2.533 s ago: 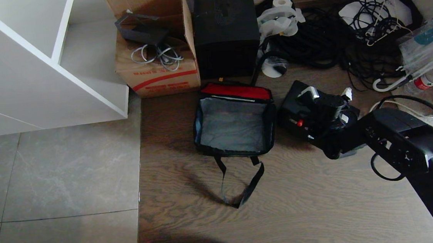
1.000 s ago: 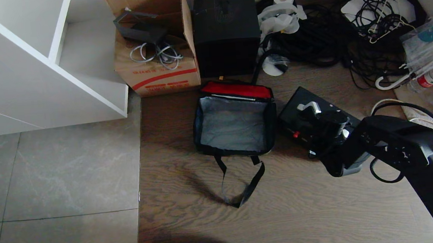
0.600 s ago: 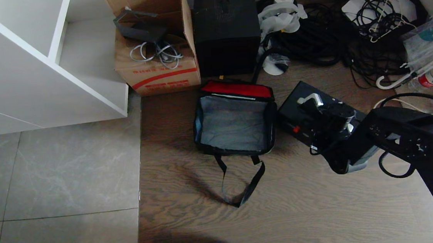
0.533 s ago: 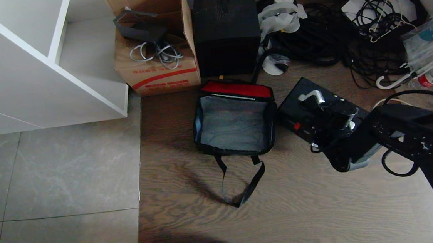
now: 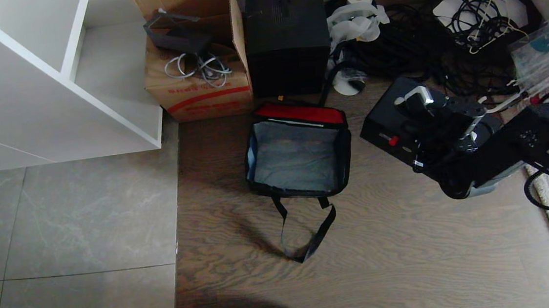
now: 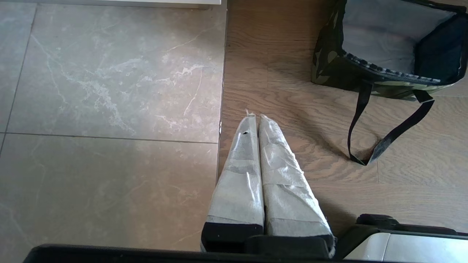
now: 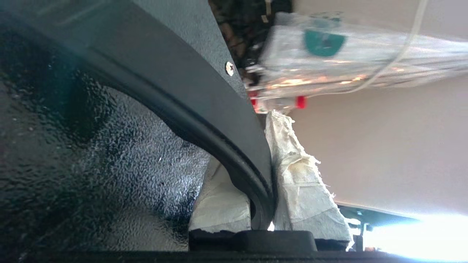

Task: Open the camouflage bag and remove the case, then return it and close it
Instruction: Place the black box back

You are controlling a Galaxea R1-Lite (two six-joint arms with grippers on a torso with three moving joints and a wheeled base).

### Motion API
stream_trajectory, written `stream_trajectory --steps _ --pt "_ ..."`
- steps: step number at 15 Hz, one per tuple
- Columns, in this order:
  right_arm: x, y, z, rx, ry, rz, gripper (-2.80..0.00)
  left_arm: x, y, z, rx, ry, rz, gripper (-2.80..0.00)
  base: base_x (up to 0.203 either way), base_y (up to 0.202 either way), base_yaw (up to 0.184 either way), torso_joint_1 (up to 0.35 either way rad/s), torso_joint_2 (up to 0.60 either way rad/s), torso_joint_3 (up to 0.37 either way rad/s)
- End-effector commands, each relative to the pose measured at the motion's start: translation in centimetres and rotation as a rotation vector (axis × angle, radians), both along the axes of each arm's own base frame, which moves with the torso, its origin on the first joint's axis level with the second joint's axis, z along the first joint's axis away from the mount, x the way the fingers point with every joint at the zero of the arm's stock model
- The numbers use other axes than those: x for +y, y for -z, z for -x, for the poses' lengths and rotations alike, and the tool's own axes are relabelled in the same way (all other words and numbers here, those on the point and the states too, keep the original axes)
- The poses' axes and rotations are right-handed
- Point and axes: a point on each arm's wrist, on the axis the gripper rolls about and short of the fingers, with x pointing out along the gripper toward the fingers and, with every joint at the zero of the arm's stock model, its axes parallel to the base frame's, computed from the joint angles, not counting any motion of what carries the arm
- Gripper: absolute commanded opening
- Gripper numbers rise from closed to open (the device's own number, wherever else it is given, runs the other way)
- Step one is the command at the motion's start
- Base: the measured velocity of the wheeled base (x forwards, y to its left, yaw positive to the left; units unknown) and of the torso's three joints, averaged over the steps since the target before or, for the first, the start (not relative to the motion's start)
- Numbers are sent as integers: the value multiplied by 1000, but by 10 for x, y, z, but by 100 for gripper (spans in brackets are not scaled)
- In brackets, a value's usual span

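The right claw was clamped on the handle of the case, held at right of frame beside the open camouflage bag. The case looked rigid, fairly heavy; its handle suited gripping. The left claw, pressed together, hung idle.

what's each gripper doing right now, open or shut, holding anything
Left gripper: shut, holding nothing, parked over the floor near the camouflage bag.
Right gripper: shut on the case, to the right of the bag.
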Motion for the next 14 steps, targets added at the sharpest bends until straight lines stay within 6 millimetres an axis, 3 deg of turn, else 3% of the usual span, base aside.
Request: stream_trajectory --steps 1,4,10,14 --pt "0 -35 18 -52 -27 6 -280 0 2 -1 7 -1 1 -280 0 0 0 0 0 0" --pt "1 -53 31 -67 -93 37 -280 0 2 -1 8 -1 1 -280 0 0 0 0 0 0" --pt "30 -71 47 -112 -248 69 -280 0 2 -1 8 -1 1 -280 0 0 0 0 0 0" --pt "69 -77 59 -135 -360 57 -280 0 2 -1 8 -1 1 -280 0 0 0 0 0 0"
